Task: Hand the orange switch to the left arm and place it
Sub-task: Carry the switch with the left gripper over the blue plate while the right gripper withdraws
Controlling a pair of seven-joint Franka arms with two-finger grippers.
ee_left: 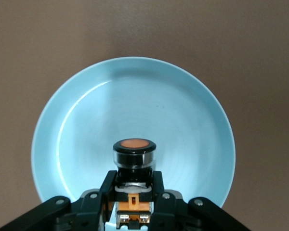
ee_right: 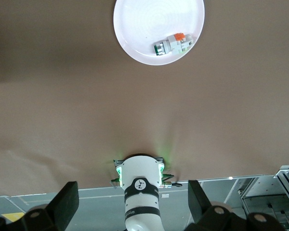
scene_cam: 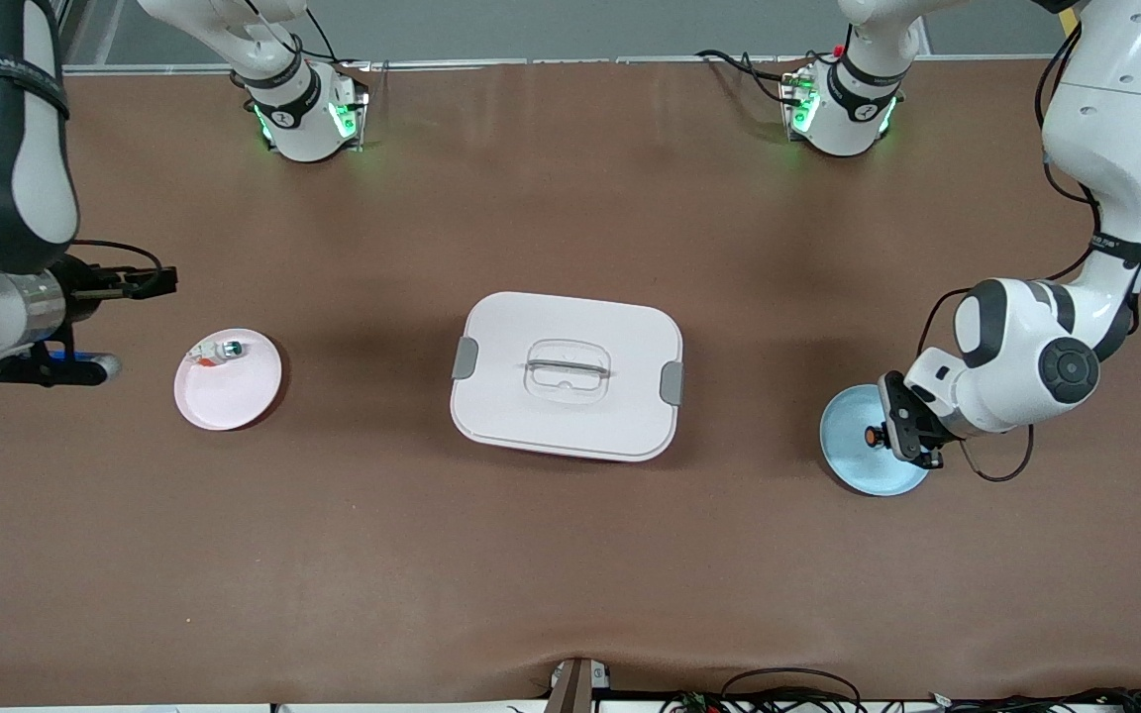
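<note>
Brown table (scene_cam: 570, 555) carried the box (scene_cam: 567, 374) centrally — the left gripper (ee_left: 132, 192), clamped on the orange switch (ee_left: 134, 153) over the blue plate (ee_left: 86, 120), should lower it onto the plate, then open to release it there.

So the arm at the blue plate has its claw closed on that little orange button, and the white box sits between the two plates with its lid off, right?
Not quite: the box has its lid on, clips at both ends, as the front view shows. The rest holds: the left gripper is shut on the orange switch over the blue plate, with the pink plate toward the right arm's end.
</note>
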